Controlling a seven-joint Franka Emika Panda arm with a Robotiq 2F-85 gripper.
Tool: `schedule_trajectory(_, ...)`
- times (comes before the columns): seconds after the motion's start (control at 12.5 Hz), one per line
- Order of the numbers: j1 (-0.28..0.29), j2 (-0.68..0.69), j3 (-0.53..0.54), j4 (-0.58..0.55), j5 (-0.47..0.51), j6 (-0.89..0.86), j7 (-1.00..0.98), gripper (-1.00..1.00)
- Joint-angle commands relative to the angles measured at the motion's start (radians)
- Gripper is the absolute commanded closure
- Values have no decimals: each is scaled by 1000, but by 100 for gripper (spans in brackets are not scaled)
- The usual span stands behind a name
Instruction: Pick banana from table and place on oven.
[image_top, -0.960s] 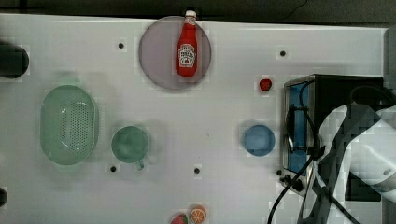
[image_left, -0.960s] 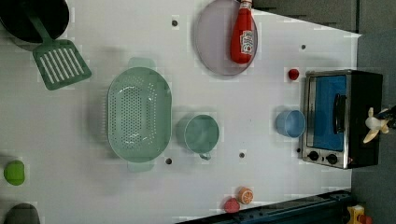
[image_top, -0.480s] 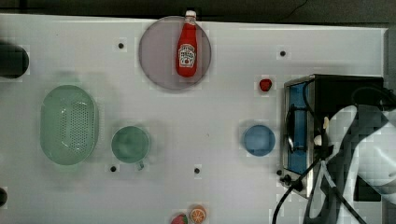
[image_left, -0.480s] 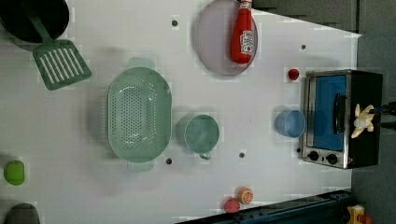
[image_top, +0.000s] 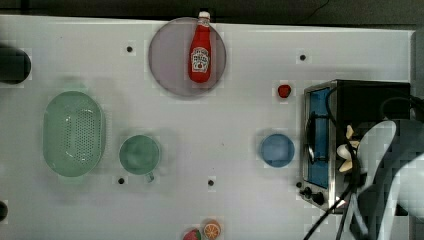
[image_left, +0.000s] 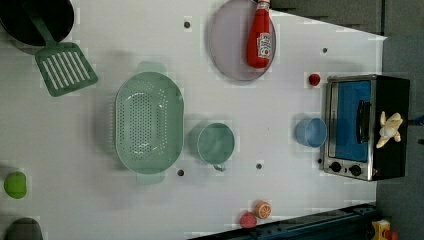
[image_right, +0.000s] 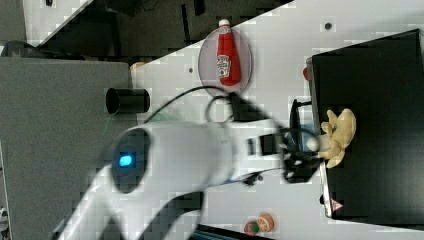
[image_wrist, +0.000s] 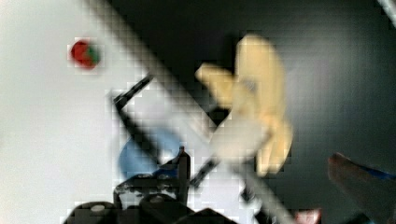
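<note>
The pale yellow, half-peeled banana (image_left: 389, 129) lies on the black top of the oven (image_left: 392, 95), near its front edge above the glass door. In the right view the banana (image_right: 339, 131) rests on the oven (image_right: 370, 70) just past my gripper (image_right: 299, 152). In the wrist view my gripper (image_wrist: 259, 161) is open, its fingertips (image_wrist: 182, 161) spread wide and clear of the banana (image_wrist: 257, 102). The white arm (image_top: 392, 170) hangs over the oven (image_top: 370, 102) in the top view, beside the banana (image_top: 347, 149). The white table (image_top: 225, 125) stretches to the top view's left.
A blue cup (image_top: 276, 149) stands right in front of the oven door. A ketchup bottle (image_top: 200, 52) lies on a grey plate (image_top: 165, 60). A green mug (image_top: 139, 154), a green colander (image_top: 73, 133), a red strawberry toy (image_top: 284, 90) and an orange slice toy (image_top: 212, 229) are on the table.
The banana came in from the oven's far edge toward the left view's left and settled on the black top. The jaws opened and let it go.
</note>
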Motion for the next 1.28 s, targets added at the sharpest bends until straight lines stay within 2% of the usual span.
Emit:
schedule_trajectory(0.08, 63, -187, 48, 94, -75, -138, 39, -100)
schedule_trajectory(0.32, 85, -307, 201, 73, -130, -216, 252, -100)
schedule_trajectory(0.8, 91, -480, 508, -99, -126, -254, 779, -100)
schedule_trajectory(0.96, 92, -508, 550, -128, -103, -257, 829, -100)
schedule_trajectory(1.28, 91, -526, 530, -162, -77, -260, 829, -100)
